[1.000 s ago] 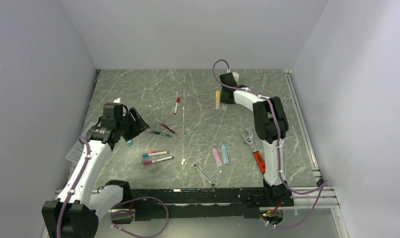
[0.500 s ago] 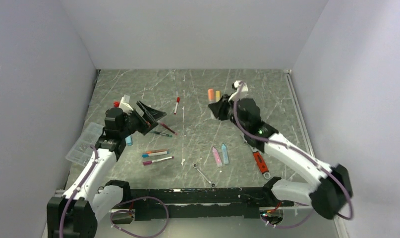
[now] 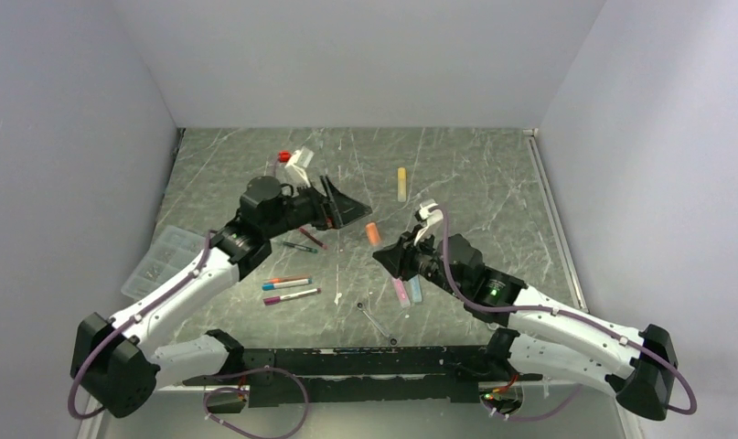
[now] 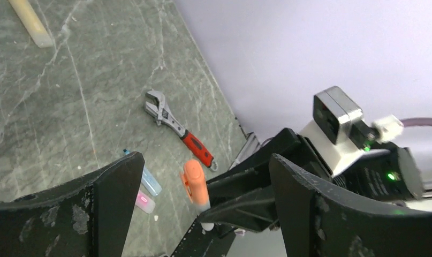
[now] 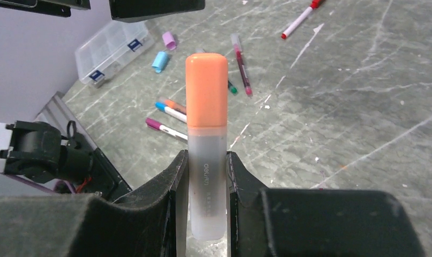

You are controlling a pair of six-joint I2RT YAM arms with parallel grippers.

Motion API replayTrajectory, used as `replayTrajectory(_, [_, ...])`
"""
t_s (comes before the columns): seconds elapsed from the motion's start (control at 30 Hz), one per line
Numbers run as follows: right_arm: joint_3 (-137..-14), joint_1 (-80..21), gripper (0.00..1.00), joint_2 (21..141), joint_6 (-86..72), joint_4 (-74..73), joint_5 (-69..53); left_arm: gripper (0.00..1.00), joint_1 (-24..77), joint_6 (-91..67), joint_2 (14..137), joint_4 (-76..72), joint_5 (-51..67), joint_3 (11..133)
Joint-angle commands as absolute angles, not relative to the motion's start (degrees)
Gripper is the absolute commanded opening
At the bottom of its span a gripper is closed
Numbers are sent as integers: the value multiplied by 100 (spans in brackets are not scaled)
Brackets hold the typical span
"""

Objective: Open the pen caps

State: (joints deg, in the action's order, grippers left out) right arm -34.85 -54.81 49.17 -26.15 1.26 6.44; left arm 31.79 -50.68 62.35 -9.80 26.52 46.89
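The left jaws were held wide apart and empty above the counter (image 3: pixel 493 183). To the right, a highlighter (image 5: pixel 206 176) was gripped by its clear barrel in the right jaws, its orange cap (image 5: pixel 206 88) on, near the left jaws.

Silver wrench (image 3: pixel 376 323), red-handled wrench (image 4: pixel 179 128), clear box (image 3: pixel 157 262)

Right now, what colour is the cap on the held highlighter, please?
Orange cap, clearest in the right wrist view.
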Motion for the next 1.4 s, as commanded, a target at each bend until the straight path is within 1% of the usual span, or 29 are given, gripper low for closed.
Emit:
replayTrajectory(0.0, [-3625,-5733,0,4865,-2616,26,1512,90,3636,-4473,6708,-90,1766,5280])
replayTrajectory(0.1, [-3700,-5836,0,4949,-2585,26,1696,85,3895,-4430,6973,311,1536,5488])
replayTrajectory(0.3, [-3747,-5989,0,5032,-2566,26,2067,77,4334,-4420,7211,553,1213,5646])
replayTrajectory(0.47, [-3733,-6060,0,5034,-2559,26,2218,58,4478,-4387,7434,660,1120,5793])
replayTrajectory(0.63, [-3749,-6137,0,5054,-2524,-153,2306,44,4533,-4425,7533,556,1067,5862])
replayTrajectory(0.8, [-3735,-6225,0,5065,-2505,-192,2402,41,4565,-4406,7671,592,1039,6036])
replayTrajectory(0.83, [-3731,-6235,0,5063,-2505,-198,2424,39,4574,-4397,7692,597,1045,6062])
replayTrajectory(0.9, [-3722,-6261,0,5038,-2514,-202,2478,27,4615,-4371,7752,572,1083,6088])
replayTrajectory(0.97, [-3712,-6275,0,5010,-2533,-237,2525,18,4656,-4360,7796,556,1125,6112])
replayTrajectory(1.0, [-3705,-6280,0,4996,-2529,-244,2549,16,4678,-4352,7815,557,1150,6121])
replayTrajectory(1.03, [-3704,-6284,0,4976,-2531,-256,2576,16,4693,-4362,7838,551,1182,6125])
replayTrajectory(1.07, [-3694,-6284,0,4955,-2531,-253,2602,19,4708,-4386,7854,532,1242,6129])
replayTrajectory(1.1, [-3684,-6284,0,4937,-2536,-251,2618,23,4717,-4419,7865,524,1281,6126])
replayTrajectory(1.2, [-3687,-6287,0,4924,-2531,-269,2687,41,4749,-4471,7884,518,1326,6120])
replayTrajectory(1.23, [-3690,-6292,0,4923,-2531,-271,2708,44,4762,-4478,7884,526,1315,6118])
replayTrajectory(1.27, [-3697,-6293,0,4915,-2539,-269,2721,43,4783,-4476,7888,547,1304,6117])
replayTrajectory(1.37, [-3694,-6301,0,4913,-2540,-234,2742,36,4815,-4474,7901,547,1316,6092])
